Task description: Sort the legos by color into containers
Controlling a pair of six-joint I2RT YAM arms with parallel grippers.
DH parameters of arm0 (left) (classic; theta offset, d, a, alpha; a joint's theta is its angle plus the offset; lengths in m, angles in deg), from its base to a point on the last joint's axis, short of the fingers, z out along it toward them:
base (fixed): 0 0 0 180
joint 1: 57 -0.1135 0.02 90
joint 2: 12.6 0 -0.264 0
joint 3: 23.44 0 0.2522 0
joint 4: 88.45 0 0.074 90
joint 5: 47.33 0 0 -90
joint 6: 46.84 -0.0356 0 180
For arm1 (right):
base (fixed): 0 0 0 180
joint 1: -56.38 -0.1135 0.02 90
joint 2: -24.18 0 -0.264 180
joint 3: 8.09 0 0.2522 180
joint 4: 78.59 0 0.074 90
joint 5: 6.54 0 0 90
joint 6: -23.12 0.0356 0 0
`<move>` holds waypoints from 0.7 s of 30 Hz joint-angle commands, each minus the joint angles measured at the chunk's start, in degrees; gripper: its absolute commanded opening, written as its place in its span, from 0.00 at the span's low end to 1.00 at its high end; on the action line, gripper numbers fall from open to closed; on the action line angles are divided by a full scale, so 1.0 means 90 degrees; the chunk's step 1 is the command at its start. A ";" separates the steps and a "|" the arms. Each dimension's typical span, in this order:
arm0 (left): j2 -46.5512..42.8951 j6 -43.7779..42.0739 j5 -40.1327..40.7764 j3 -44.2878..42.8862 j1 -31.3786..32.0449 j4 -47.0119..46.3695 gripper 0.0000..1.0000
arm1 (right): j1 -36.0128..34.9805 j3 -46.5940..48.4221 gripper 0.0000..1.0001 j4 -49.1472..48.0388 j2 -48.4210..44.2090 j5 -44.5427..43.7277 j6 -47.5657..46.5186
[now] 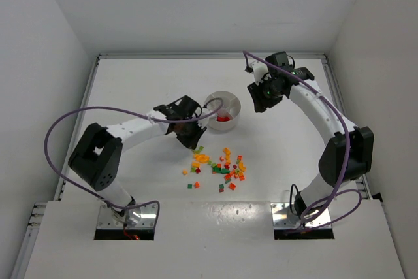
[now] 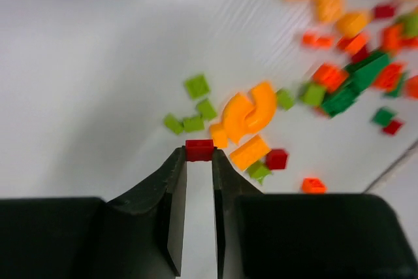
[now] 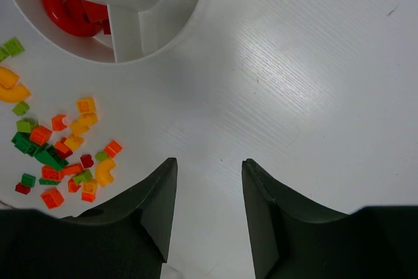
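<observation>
left end effector grips a red brick near the legos; right end effector stands open, empty, beside the dish.

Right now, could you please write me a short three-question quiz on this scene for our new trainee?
1. True or false: the right gripper is open and empty.
2. What colour is the brick pinched by the left gripper?
3. Multiple choice: the pieces visible in the white dish are A) green, B) red, C) yellow.
Key: 1 true; 2 red; 3 B.
</observation>
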 commanded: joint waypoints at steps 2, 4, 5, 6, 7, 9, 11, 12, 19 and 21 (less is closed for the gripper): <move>-0.0649 0.0324 -0.0791 -0.1050 -0.0095 0.0090 0.16 | 0.0009 0.0144 0.45 -0.0119 -0.0149 -0.0021 -0.0050; -0.0591 0.0462 -0.1045 -0.1470 -0.0095 0.0091 0.16 | 0.0009 0.0144 0.45 -0.0119 -0.0149 0.0038 -0.0050; -0.0591 0.0598 -0.1104 -0.1752 -0.0095 0.0091 0.16 | 0.0009 0.0202 0.45 -0.0119 -0.0149 0.0038 0.0008; -0.0513 0.0667 -0.1105 -0.1890 -0.0095 0.0091 0.16 | 0.0009 0.0203 0.45 -0.0119 -0.0149 0.0038 0.0009; -0.0358 0.0726 -0.1047 -0.2036 -0.0095 0.0091 0.16 | 0.0009 0.0203 0.45 -0.0119 -0.0149 0.0038 0.0009; -0.0172 0.0785 -0.0959 -0.2426 -0.0095 0.0091 0.16 | 0.0009 0.0203 0.45 -0.0119 -0.0149 0.0038 0.0009; 0.0159 0.0785 -0.0783 -0.2768 -0.0095 0.0091 0.16 | 0.0009 0.0203 0.45 -0.0119 -0.0149 0.0038 0.0009; 0.0277 0.0785 -0.0782 -0.2877 -0.0095 0.0091 0.16 | 0.0009 0.0203 0.45 -0.0119 -0.0149 0.0038 0.0009; 0.0913 0.0863 -0.0782 -0.3161 0.0119 0.0091 0.19 | 0.0009 0.0203 0.45 -0.0119 -0.0207 -0.0021 0.0009; 0.1001 0.0921 -0.0782 -0.3161 0.0120 0.0091 0.19 | 0.0009 0.0203 0.45 -0.0119 -0.0266 -0.0021 0.0009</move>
